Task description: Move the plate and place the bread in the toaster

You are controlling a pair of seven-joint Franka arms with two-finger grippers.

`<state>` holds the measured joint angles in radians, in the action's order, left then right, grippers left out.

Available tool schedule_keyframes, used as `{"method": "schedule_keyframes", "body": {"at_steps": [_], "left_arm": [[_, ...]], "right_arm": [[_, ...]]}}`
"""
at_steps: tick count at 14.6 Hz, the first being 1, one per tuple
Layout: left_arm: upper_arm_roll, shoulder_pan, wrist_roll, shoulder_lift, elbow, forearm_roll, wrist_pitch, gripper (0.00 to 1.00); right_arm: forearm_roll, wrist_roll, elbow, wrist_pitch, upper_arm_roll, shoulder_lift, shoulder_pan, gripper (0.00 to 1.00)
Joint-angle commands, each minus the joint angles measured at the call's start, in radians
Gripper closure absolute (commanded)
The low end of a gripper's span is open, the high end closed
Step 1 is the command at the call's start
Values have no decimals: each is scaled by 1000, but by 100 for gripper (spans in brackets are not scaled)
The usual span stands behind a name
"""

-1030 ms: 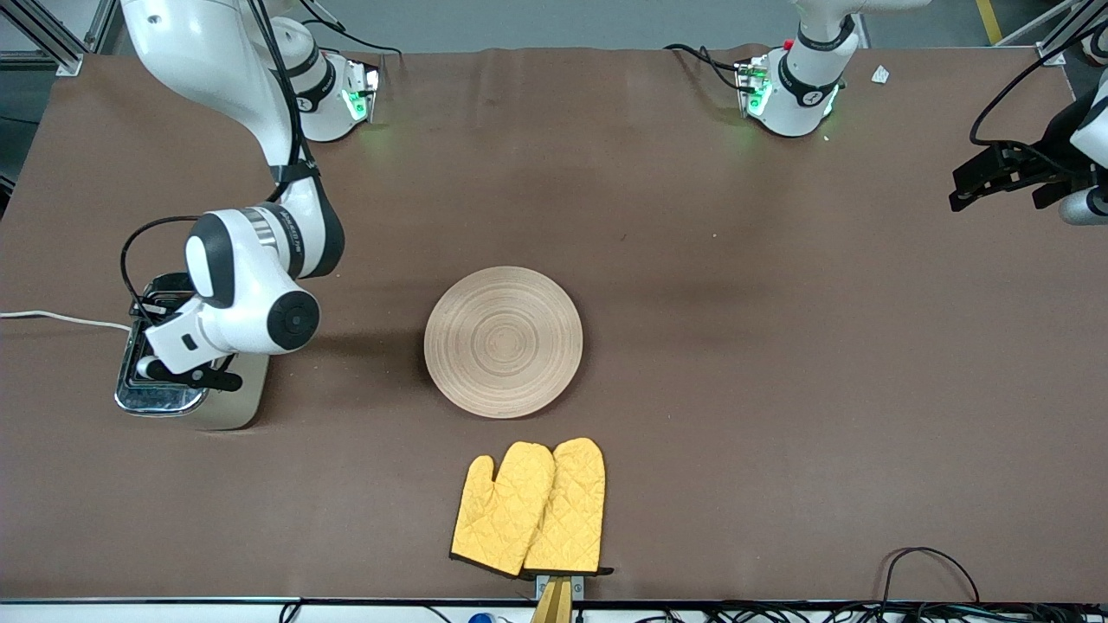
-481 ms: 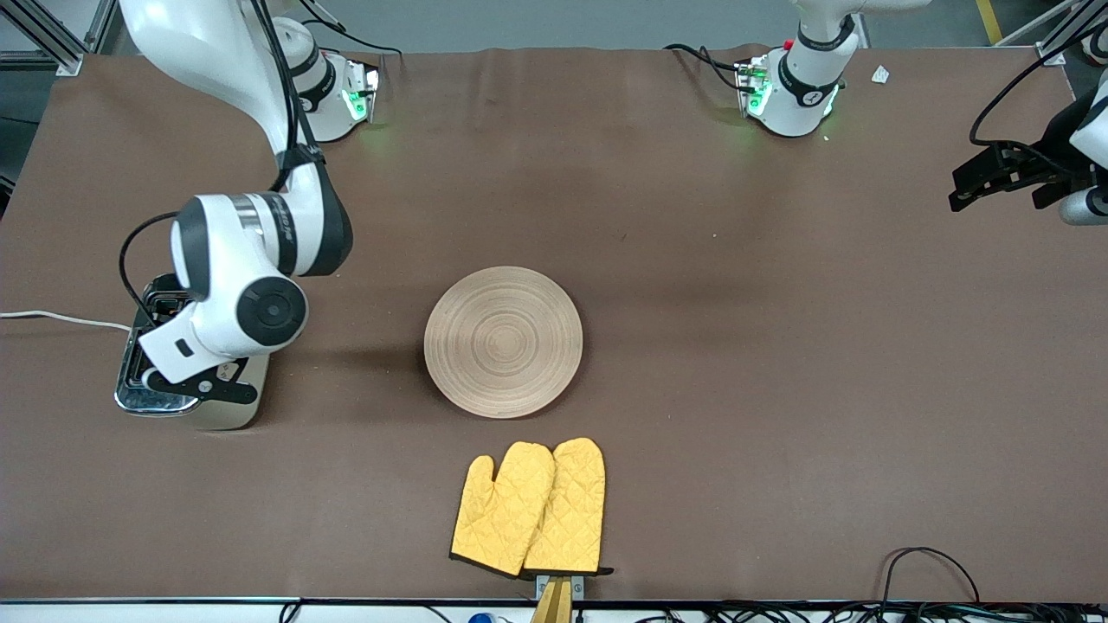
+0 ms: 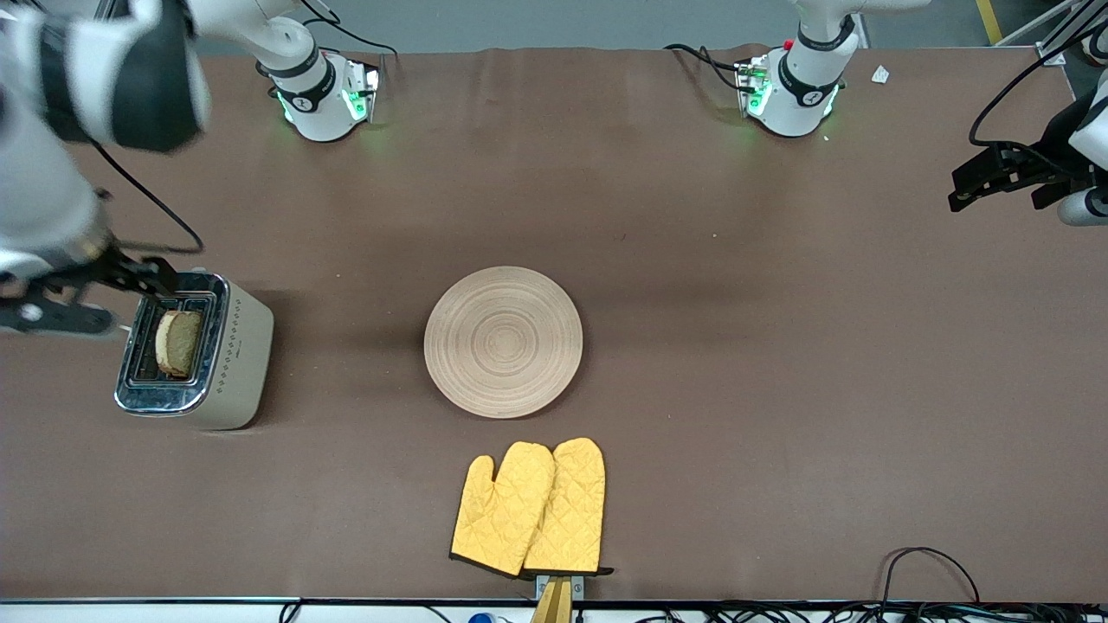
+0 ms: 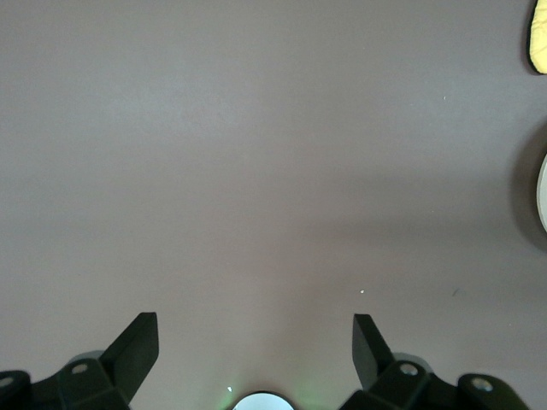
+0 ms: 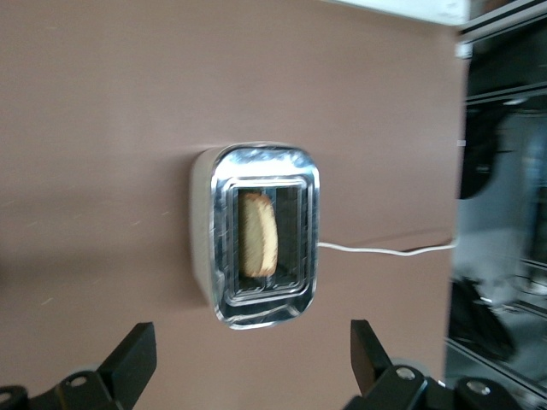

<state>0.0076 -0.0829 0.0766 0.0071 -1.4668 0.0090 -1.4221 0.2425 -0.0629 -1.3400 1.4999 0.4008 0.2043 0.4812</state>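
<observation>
The cream toaster (image 3: 232, 346) stands at the right arm's end of the table. The brown bread slice (image 3: 178, 343) stands upright in one of its slots, and shows the same way in the right wrist view (image 5: 257, 233). My right gripper (image 3: 95, 296) is open and empty, raised above the table beside the toaster (image 5: 209, 231); its own view shows the jaws (image 5: 252, 342) spread wide. The wooden plate (image 3: 503, 341) lies empty at the table's middle. My left gripper (image 3: 987, 180) waits open and empty over the left arm's end; its view (image 4: 254, 329) shows bare table and the plate's edge (image 4: 544, 192).
A pair of yellow oven mitts (image 3: 530, 508) lies nearer the front camera than the plate; a corner shows in the left wrist view (image 4: 538, 34). The toaster's white cord (image 5: 385, 250) runs off the table's end. Cables (image 3: 926, 562) lie at the front edge.
My right arm has risen from over the toaster and swung toward the table's end, uncovering the bread in the slot. The left arm, plate and mitts have not moved.
</observation>
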Motion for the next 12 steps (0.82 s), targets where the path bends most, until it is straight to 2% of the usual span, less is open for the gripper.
{"method": "schedule_keyframes", "body": {"at_steps": [1, 3, 5, 7, 8, 11, 12], "left_arm": [[2, -5, -12, 2, 8, 6, 0, 0], [2, -5, -12, 2, 10, 6, 0, 0], [2, -5, -12, 2, 8, 6, 0, 0], [2, -5, -12, 2, 8, 6, 0, 0], [2, -5, -12, 2, 8, 6, 0, 0], [2, -5, -12, 2, 8, 6, 0, 0], [2, -5, -12, 2, 8, 6, 0, 0]], "right_arm": [[-126, 135, -21, -9, -2, -66, -85, 0], [-152, 147, -21, -64, 0, -124, -107, 0], [-216, 149, -21, -88, -3, -157, -153, 0], [-221, 149, -24, -157, -11, -198, -165, 0], [-233, 147, -40, -177, -37, -215, -205, 0], [-246, 149, -53, -236, -317, -250, -483, 0], [-247, 149, -54, -254, -362, -255, -534, 0]]}}
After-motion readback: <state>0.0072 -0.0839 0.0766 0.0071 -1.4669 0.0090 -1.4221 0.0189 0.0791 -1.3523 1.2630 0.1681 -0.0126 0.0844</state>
